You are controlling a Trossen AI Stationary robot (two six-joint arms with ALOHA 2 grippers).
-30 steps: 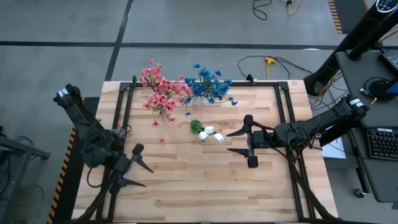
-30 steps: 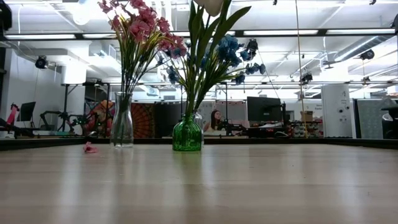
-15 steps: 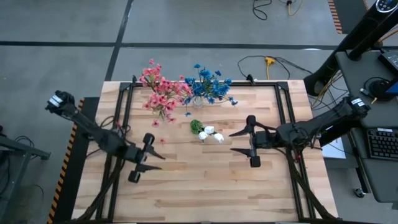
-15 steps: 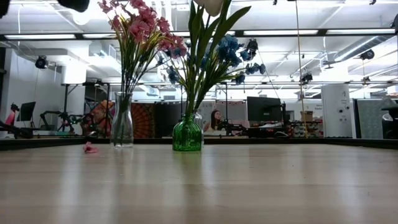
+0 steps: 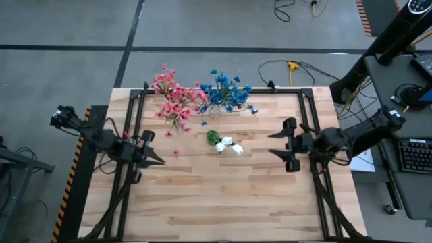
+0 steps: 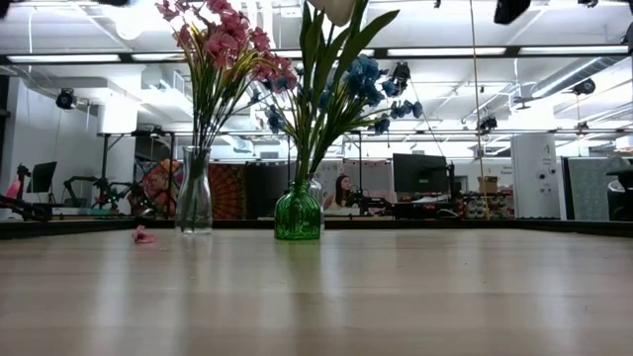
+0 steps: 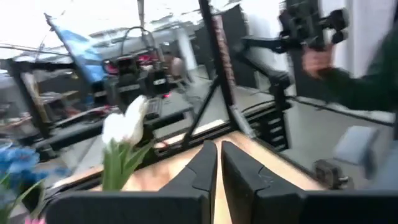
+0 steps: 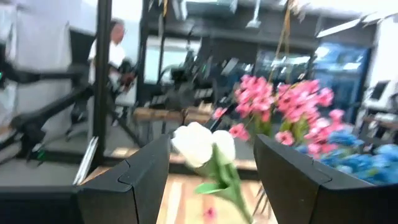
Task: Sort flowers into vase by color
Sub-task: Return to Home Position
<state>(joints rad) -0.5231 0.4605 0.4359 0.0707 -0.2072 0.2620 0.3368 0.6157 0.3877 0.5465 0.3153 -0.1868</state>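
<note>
**Figure: overhead, table-level and wrist views.** Your left gripper [image 5: 156, 160] sits over the left side of the wooden table [image 5: 223, 202]. Its two fingers [image 7: 202, 169] are drawn together to a narrow slit with nothing between them. Your right gripper [image 5: 271, 144] hangs over the right half of the table and points toward the middle. Its jaws are about half open and hold nothing (in its wrist view the white blossoms show between the two fingers).

All the flowers you are sorting stand in vases.

- **Pink:** the pink flowers [image 5: 174, 100] fill a clear glass vase [image 6: 194, 193] near the table's far edge, left of centre.
- **Blue:** the blue flowers [image 5: 226, 93] stand just beside them to the right in a second clear vase [image 5: 214, 109]. In the table-level view this vase is mostly hidden.
- **White:** the white flowers [image 5: 229, 144] stand in a green glass vase [image 6: 298, 213]. It is set in front of the other two, nearer the table's middle.

A few loose pink petals [image 5: 177, 153] lie on the wood near the pink bunch. Beyond the table, a seated person [image 6: 343, 190] shows in the room.
</note>
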